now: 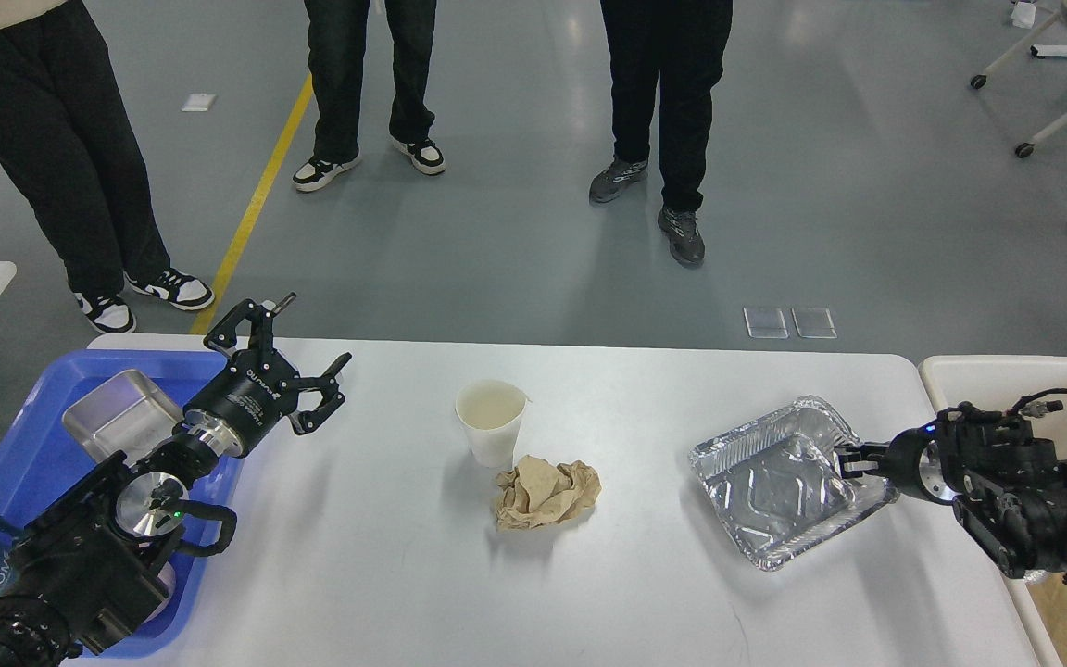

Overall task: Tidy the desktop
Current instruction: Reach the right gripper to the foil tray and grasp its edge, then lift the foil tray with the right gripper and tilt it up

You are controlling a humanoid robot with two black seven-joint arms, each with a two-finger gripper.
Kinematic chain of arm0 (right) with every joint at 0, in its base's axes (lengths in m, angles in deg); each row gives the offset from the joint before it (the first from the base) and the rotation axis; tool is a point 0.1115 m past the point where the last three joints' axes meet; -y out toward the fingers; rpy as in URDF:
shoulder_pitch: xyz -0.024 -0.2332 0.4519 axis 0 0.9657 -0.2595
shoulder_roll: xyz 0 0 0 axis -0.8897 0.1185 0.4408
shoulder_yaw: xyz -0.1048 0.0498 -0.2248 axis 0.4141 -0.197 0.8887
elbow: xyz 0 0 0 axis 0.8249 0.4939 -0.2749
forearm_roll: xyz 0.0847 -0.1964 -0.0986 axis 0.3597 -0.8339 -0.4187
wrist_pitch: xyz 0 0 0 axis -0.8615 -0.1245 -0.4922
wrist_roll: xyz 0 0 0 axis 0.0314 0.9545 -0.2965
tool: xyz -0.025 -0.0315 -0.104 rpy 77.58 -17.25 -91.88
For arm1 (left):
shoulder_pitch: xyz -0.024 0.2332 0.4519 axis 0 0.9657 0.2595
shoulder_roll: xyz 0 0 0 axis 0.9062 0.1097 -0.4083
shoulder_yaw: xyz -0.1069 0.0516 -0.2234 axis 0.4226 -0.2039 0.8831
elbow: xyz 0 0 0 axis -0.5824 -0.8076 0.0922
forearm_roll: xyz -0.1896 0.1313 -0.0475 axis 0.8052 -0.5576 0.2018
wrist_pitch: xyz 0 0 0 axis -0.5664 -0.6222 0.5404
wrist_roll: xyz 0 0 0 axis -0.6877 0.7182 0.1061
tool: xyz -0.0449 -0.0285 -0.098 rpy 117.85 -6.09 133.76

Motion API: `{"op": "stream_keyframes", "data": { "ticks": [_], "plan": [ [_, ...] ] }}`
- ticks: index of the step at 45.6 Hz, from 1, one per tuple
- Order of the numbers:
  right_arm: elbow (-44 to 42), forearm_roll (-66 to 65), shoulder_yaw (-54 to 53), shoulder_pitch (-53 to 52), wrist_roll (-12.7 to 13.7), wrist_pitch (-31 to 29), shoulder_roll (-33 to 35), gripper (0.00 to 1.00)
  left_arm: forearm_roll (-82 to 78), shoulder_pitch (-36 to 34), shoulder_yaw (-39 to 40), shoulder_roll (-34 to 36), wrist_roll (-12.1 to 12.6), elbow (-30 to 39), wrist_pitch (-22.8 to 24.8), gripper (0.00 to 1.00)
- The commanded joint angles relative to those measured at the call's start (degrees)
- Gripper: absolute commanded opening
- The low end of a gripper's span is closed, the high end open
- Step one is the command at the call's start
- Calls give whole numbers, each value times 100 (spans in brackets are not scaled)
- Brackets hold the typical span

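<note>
The desktop (385,593) fills the lower middle of the head view, its far edge running across the picture and its far right corner rounded. Three loose things lie on it besides a blue tray: one paper cup (491,422), one crumpled brown paper (547,495) and one foil tray (785,482).

The cup stands upright near the middle of the desktop, closer to the far edge than the near one. The brown paper lies just in front of the cup, touching its base or nearly so. The foil tray sits toward the right edge, turned at an angle and holding nothing.

The left gripper (297,357) hangs over the far left corner of the desktop, its two fingers spread wide with nothing between them. The right gripper (847,460) reaches in from the right edge, its fingers pinched together on the right rim of the foil tray.

One blue tray (29,459) lies on the desktop's left end, with one metal pan (117,421) in it. One cream bin (978,380) stands against the right edge.

Three people (663,111) stand on the grey floor beyond the far edge, seen only from the legs down.
</note>
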State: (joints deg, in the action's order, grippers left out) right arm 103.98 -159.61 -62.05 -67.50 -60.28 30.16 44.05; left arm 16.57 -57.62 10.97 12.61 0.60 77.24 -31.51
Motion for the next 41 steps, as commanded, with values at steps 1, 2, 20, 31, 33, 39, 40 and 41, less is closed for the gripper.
{"op": "stream_keyframes", "data": {
  "ticks": [1,2,20,31,33,39,40,41],
  "plan": [
    [-4,1,104,0,-48,2,-18,26,0,9,-9,-5,-1,9,-1,96],
    [-4,10,131,0,-57,2,-18,25,0,9,0,-5,-1,9,-1,96],
    [136,1071,148,-667,-224,-1122,61,0,0,26,17,4,-1,18,-1,96],
    [1268,2602,140,-1397,-110,-3171,1158,0,0,26,17,4,-10,18,-1,96],
    [1638,2646,140,-1459,-31,-3268,1413,0,0,26,17,-4,-10,18,-1,96],
    [2614,2603,157,-1582,382,-3286,1994,0,0,26,26,-5,-10,27,-1,96],
    [2754,2603,157,-1599,452,-3286,2064,0,0,26,17,-5,-10,27,-1,96],
    [2886,2585,166,-1626,523,-3286,2152,0,0,26,17,-13,-10,27,-1,96]
  ]
}}
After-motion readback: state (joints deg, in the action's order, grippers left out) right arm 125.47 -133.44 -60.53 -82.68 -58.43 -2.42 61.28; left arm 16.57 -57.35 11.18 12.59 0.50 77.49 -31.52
